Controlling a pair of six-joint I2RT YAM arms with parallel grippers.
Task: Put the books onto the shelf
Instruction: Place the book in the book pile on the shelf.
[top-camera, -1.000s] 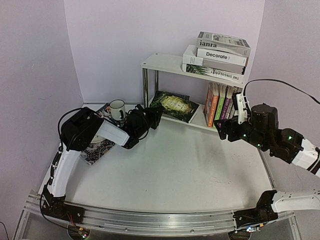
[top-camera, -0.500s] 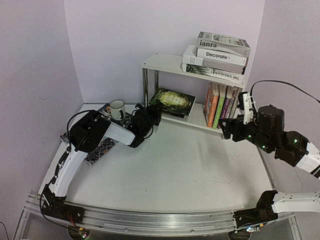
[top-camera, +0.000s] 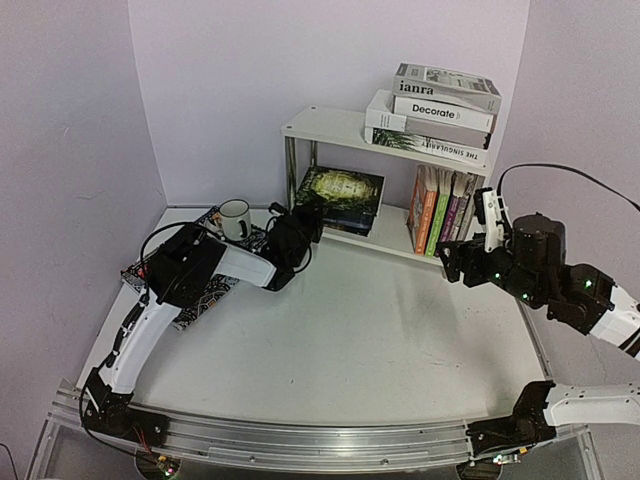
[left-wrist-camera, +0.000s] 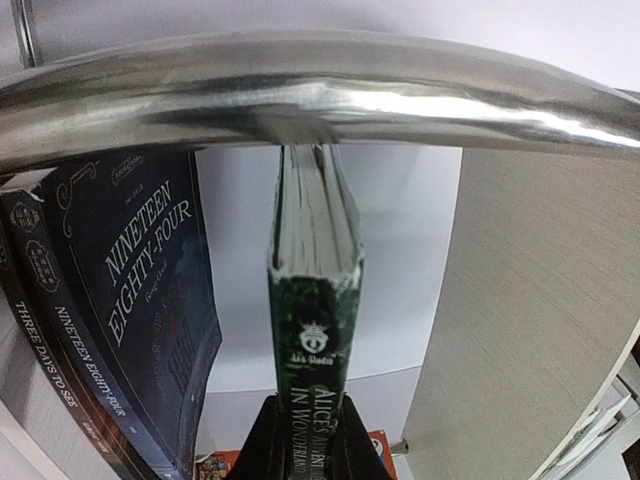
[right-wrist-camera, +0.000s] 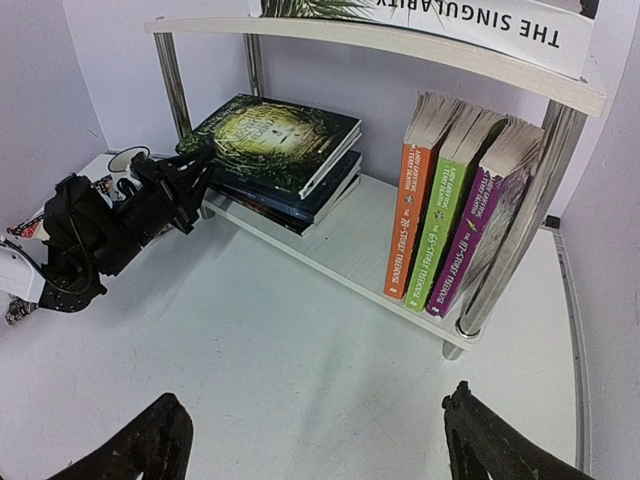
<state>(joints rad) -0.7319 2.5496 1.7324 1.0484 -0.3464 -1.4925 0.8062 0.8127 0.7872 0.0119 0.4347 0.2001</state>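
Pinching the spine of a green book (left-wrist-camera: 312, 330) in the left gripper (left-wrist-camera: 306, 440), with the jaws drawn nearly together and only the book's thickness between them. Holding that book flat at the left end of the lower board of the shelf (top-camera: 330, 126), over a small pile of dark books (left-wrist-camera: 140, 300) and close by a chrome leg (left-wrist-camera: 320, 95); hard to tell whether fully resting on the pile. Further right on the same board, upright and side by side: an orange paperback (right-wrist-camera: 410, 205), a green paperback (right-wrist-camera: 447, 215), a purple paperback (right-wrist-camera: 487, 225). On the top board, a stack of large pale books (top-camera: 440, 105) lying flat. Hovering with the right gripper (right-wrist-camera: 310, 400) spread wide and empty above the table (top-camera: 380, 340), in front of the shelf, well apart from the paperbacks. Beside the left arm, a white mug (top-camera: 235, 215) at the far end of a patterned mat (top-camera: 195, 295).
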